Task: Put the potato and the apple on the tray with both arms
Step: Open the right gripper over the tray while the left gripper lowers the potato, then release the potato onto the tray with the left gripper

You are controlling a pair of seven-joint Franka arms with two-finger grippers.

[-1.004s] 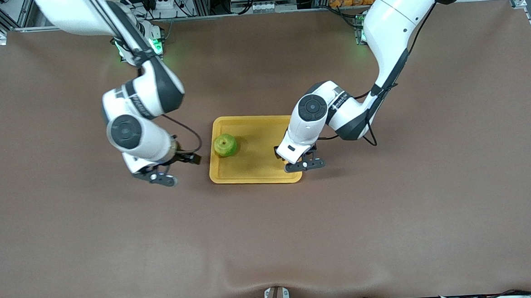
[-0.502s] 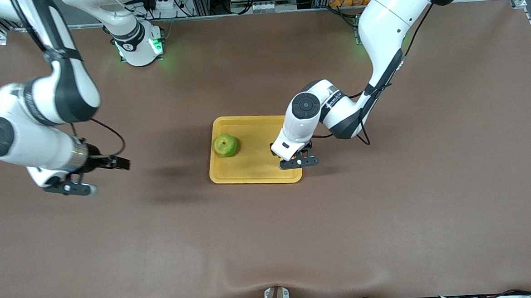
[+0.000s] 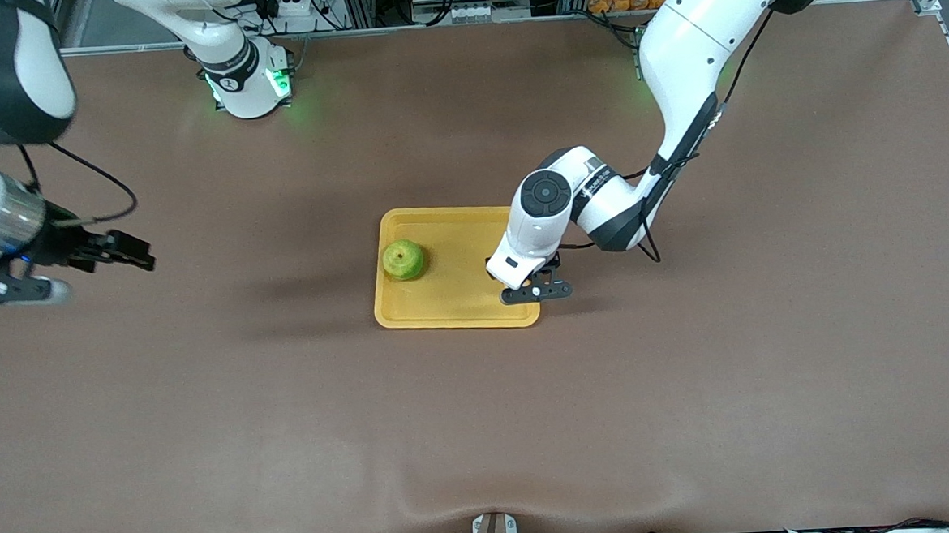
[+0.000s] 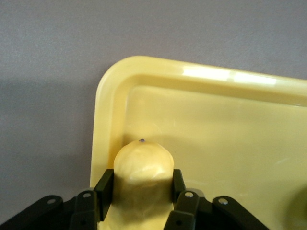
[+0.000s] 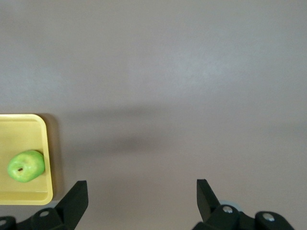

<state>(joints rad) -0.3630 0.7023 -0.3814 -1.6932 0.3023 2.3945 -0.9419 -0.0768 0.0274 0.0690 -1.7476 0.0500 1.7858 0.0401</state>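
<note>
- Tray (image 3: 452,300) flat on the brown counter (image 3: 482,420), about midway between the two arms' ends.
- Apple (image 3: 403,260) resting on the tray floor, close to the rim at the right arm's end, stem dimple up; seen again in the right wrist view (image 5: 26,166), clear of any fingers.
- Potato (image 4: 143,167) clamped between the two fingers (image 4: 103,189) of the left end effector (image 3: 534,288), pads pressed against both of its sides.
- Potato low over the tray corner (image 4: 112,81) at the left arm's end, just inside the rim; contact with the tray floor impossible to tell.
- Potato hidden under the left wrist in the front view.
- Left arm reaching down from its base at the top, elbow bent, wrist over the tray edge toward the left arm's end.
- Right end effector (image 3: 4,287) up in the air over bare counter at the right arm's end of the table, well apart from the tray.
- Right fingers (image 5: 76,201) spread wide, nothing between them.
</note>
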